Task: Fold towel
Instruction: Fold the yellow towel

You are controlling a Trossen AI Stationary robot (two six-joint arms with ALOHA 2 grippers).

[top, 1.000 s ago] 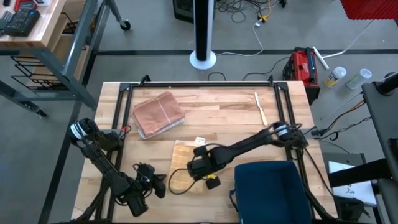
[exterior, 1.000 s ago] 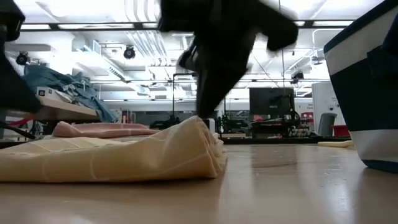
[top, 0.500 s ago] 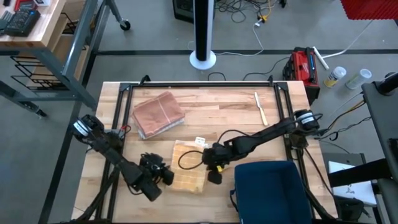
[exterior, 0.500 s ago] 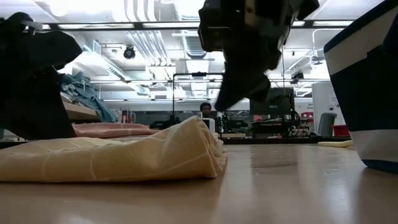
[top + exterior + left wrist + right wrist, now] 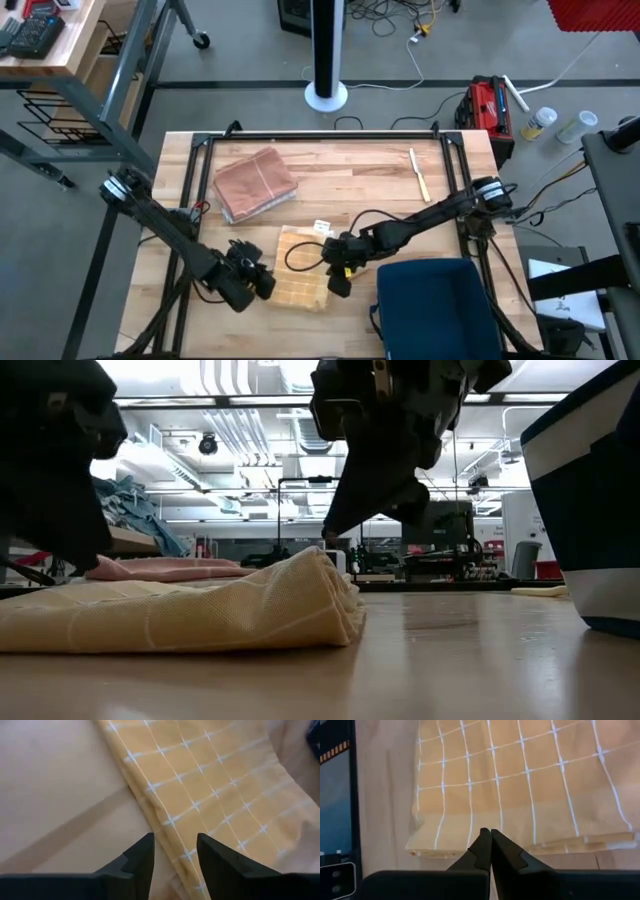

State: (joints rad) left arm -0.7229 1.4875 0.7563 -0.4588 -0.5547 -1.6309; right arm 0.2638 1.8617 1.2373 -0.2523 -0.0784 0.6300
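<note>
A yellow towel (image 5: 300,272) with a white grid lies folded on the wooden table, near its front edge. My left gripper (image 5: 266,284) hangs open at the towel's left edge (image 5: 150,805), a finger on either side of that edge, touching nothing that shows. My right gripper (image 5: 334,280) is shut; its fingertips (image 5: 491,836) stand over the towel's layered right edge (image 5: 530,845). In the low view the towel (image 5: 200,610) rests flat with its fold (image 5: 335,595) rounded, and the right gripper (image 5: 330,532) is just above it. My right gripper's shut fingers come slanting down from the table's right toward the towel's right edge (image 5: 470,851). Whether they touch the cloth I cannot tell.
A folded pink towel (image 5: 255,184) lies at the far left of the table. A dark blue bin (image 5: 430,305) stands at the near right, close to my right arm. A pale stick (image 5: 418,172) lies far right. A black cable (image 5: 298,256) loops over the yellow towel.
My left gripper has come from the near left toward the yellow towel's left edge. My right gripper has stayed over the towel's right edge and rolled its wrist. The towel has kept its shape and place.
</note>
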